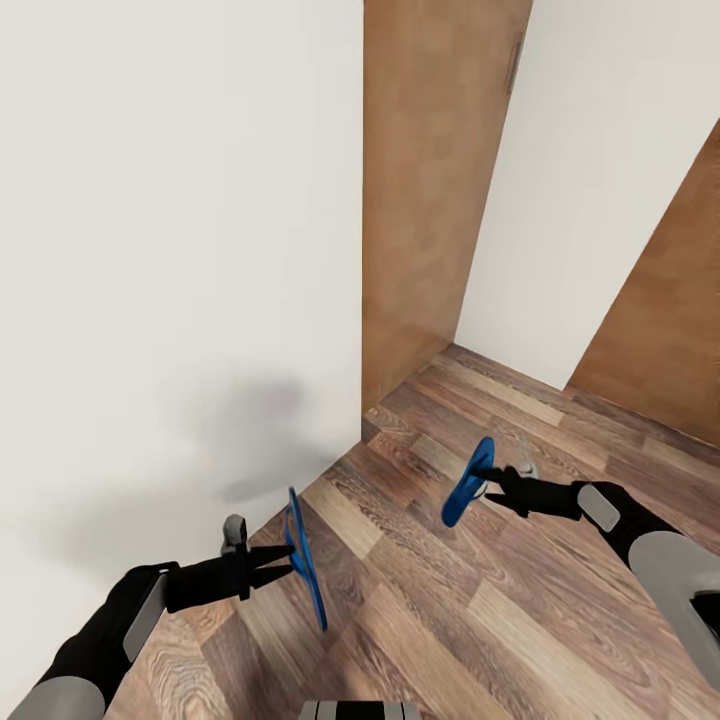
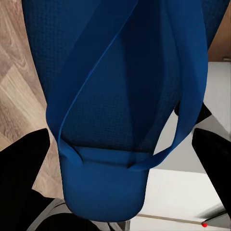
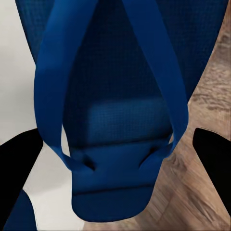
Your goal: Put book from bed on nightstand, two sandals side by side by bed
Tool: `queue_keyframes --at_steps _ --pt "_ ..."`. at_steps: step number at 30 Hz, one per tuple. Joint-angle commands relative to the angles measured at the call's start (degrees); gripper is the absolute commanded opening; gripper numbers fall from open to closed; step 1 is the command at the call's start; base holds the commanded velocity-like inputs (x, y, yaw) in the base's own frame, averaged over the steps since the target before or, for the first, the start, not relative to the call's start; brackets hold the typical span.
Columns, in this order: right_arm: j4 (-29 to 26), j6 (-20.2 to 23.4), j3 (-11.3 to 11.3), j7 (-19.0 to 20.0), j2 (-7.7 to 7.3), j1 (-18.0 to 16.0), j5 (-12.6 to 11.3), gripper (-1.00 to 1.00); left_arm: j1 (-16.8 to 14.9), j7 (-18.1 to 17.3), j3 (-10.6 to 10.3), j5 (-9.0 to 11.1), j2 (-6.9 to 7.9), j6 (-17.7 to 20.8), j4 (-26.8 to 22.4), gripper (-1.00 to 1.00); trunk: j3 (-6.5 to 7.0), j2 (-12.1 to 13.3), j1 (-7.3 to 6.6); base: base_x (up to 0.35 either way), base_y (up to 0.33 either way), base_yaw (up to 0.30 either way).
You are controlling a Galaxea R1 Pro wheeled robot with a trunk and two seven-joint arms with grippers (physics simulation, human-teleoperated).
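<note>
Wood-plank floor [image 1: 520, 610] underfoot, brown, grain running diagonally. White wall [image 1: 170, 250] on the left, grey shadows low on it near the floor. Tall wooden panel [image 1: 430, 190] upright past the wall's corner, reaching down to the planks. Second white wall [image 1: 590, 190] beyond that, and another wooden panel [image 1: 670, 330] at the far right edge.

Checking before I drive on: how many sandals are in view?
2. One flat bright blue sandal is held in the left gripper, the other blue sandal in the right gripper, both above the wooden floor.
</note>
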Motion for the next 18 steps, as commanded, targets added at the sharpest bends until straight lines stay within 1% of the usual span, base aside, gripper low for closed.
queue_keyframes --at_steps 1,3,4,7,14,18 --pt "0.48 -0.40 0.49 0.78 -0.12 0.15 -0.35 -1.00 -0.02 -0.08 -0.01 0.06 0.01 0.38 0.09 -1.00 0.18 0.00 -0.03 0.000 0.000 0.000" --pt "1.67 -1.76 0.49 1.96 -0.22 0.46 -0.32 -1.00 -0.02 -0.08 -0.02 -0.02 0.01 0.37 0.31 -1.00 0.63 0.03 -0.09 0.000 0.000 0.000" --pt "2.99 -3.18 0.49 2.92 -0.29 0.67 -0.31 -1.00 -0.02 -0.08 0.01 -0.15 0.01 0.36 0.56 -1.00 0.85 0.04 -0.11 0.000 0.000 0.000" --pt "4.96 -5.05 0.49 4.39 -0.39 0.89 -0.28 -1.00 -0.02 -0.07 -0.01 -0.38 0.01 0.35 0.85 -1.00 1.51 0.08 -0.19 0.000 0.000 0.000" --pt "7.82 -7.28 0.49 7.13 -0.56 1.22 -0.24 -1.00 -0.02 -0.01 -0.03 -0.73 -0.04 0.31 1.07 -1.00 3.06 0.17 -0.37 0.000 0.000 0.000" --pt "9.70 -9.36 0.44 8.86 -0.57 1.48 -0.12 -1.00 -0.02 0.00 -0.03 -1.08 -0.08 0.27 1.11 -1.00 3.95 0.23 -0.47 0.000 0.000 0.000"
